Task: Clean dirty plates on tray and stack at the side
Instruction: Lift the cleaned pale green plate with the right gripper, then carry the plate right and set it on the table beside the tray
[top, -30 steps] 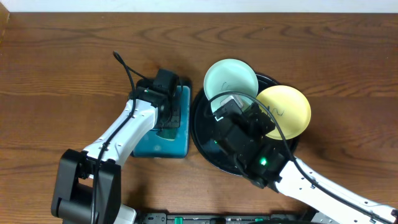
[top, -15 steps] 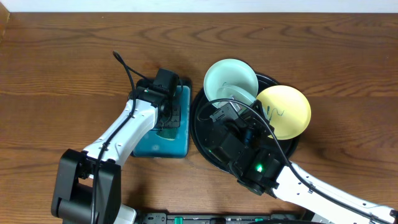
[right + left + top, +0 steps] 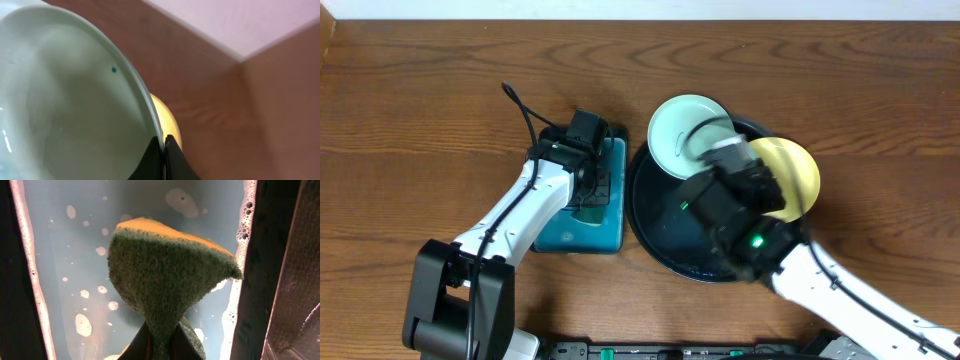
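1. Since approx a sec ago, the R arm is swinging off the tray's near-left part toward the far right, so bare black floor is showing where the wrist was. Plates and L arm are sitting about where they were.
2. Mint plate (image 3: pixel 682 128) is lying at the far-left rim of the black tray (image 3: pixel 655 215), partly overhanging it. A small teal dot is showing on the held plate's face in the R wrist view.
3. R gripper (image 3: pixel 163 145) is closing right down, w/ both fingers pinching a 2nd mint plate's thin rim.
4. Yellow plate (image 3: pixel 798 170) is sitting just right of the mint one, at the tray's far-right rim, partly under the R wrist. A 3rd plate is in the R gripper.
5. L gripper (image 3: pixel 161 337) is squeezing tight on a sponge (image 3: pixel 165 270), which is hanging over soapy water in the teal tray (image 3: pixel 605 238). That tray is sitting just left of the black one on the table (image 3: pixel 420 100).
6. Step, prob.: carrying the 1st plate off the tray to the side. Nothing is looking stacked at the side yet, so it's early on.
7. Next move is calling for:
   - carrying the plate w/o it slipping from the edge pinch
   - clearing the yellow plate beside it
   - setting the plate down on the table right of the black tray
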Tool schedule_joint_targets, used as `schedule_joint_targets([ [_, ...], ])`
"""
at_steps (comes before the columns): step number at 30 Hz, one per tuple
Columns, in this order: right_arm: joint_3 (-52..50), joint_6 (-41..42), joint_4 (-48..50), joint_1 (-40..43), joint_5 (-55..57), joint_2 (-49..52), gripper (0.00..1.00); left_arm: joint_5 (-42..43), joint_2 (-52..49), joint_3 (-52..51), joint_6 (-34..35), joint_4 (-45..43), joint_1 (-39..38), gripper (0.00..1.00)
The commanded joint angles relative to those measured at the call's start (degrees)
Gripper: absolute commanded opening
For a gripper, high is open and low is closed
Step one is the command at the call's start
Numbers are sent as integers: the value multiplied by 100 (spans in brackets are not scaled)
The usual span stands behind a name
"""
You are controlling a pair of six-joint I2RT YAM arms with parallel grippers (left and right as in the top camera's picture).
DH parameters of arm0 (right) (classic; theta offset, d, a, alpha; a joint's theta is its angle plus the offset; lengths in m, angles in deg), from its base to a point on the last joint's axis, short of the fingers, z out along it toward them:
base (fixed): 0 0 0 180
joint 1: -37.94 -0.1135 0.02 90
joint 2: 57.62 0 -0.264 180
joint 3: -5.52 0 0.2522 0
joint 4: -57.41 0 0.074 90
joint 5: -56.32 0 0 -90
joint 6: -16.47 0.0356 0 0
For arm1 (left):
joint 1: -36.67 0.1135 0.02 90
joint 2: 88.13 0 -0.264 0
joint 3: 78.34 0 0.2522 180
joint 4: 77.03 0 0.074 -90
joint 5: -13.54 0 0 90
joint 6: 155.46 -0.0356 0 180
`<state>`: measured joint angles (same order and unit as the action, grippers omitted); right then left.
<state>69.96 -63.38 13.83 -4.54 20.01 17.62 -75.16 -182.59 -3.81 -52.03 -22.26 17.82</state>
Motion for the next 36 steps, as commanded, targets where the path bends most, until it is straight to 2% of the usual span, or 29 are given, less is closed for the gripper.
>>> schedule_joint_targets([
  [1,118,1368,-35,988,-1401,-149,1,-50,-39,-61,-74,33,20,8],
  [6,118,1617,33,2894,-3246,-361,1,-50,-39,-61,-74,33,20,8],
  [11,116,1648,-133,5259,-4697,-334,1,-50,-39,-61,-74,33,20,8],
  [15,114,1971,-166,6406,-5213,-323,1,-50,-39,-61,-74,35,20,8],
  [19,87,2218,-400,7353,-5139,-181,1,-50,-39,-61,-74,35,20,8],
  [26,85,2188,-476,7715,-4819,380,1,-50,-39,-61,-72,31,20,8],
  [33,85,1827,-103,7558,-5309,1381,1,-50,-39,-61,-72,37,20,8],
  [36,85,1375,208,7512,-5766,1502,2,-50,-39,-61,-72,33,20,8],
])
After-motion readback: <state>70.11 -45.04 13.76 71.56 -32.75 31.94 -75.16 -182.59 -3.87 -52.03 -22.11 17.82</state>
